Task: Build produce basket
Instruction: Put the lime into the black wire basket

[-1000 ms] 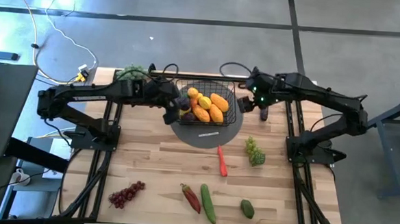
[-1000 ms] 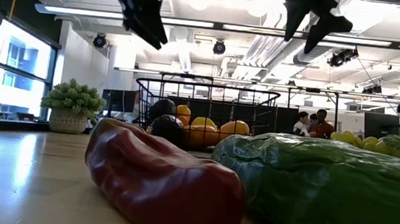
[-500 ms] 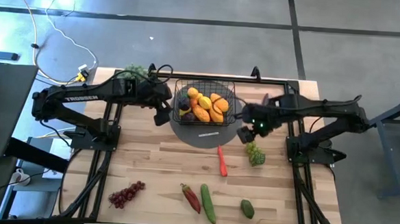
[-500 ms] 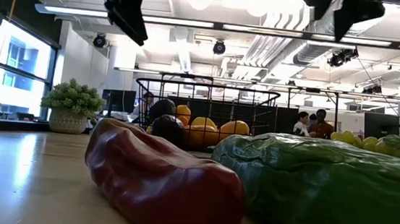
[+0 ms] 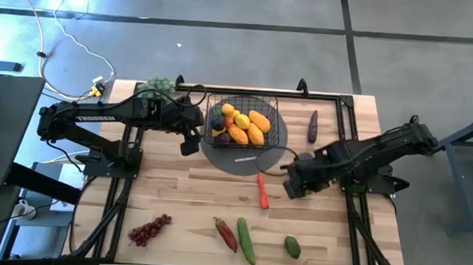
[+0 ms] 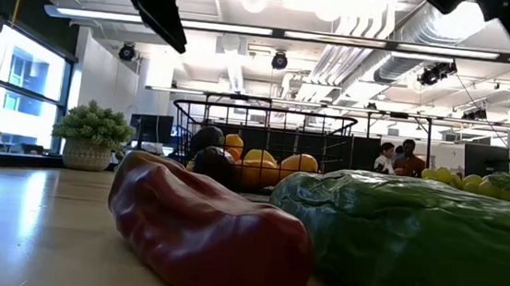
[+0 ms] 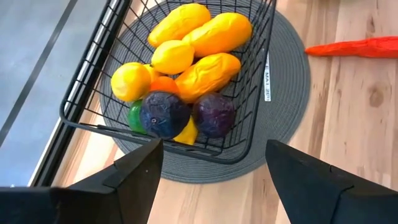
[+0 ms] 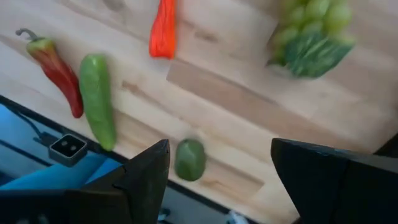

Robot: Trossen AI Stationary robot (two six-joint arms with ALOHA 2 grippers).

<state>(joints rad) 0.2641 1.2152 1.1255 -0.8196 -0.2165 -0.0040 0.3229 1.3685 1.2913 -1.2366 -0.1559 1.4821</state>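
- The basket [image 5: 243, 121] stands on the grey disc [image 5: 243, 156] at 12 o'clock; lemons [image 7: 174, 56] inside partly hide lower fruit;
- My left gripper [image 5: 190, 140] hangs spread at its 9 o'clock;
- My right gripper [image 5: 294, 183] hangs spread, hiding the green grapes [image 8: 311, 34] from above.
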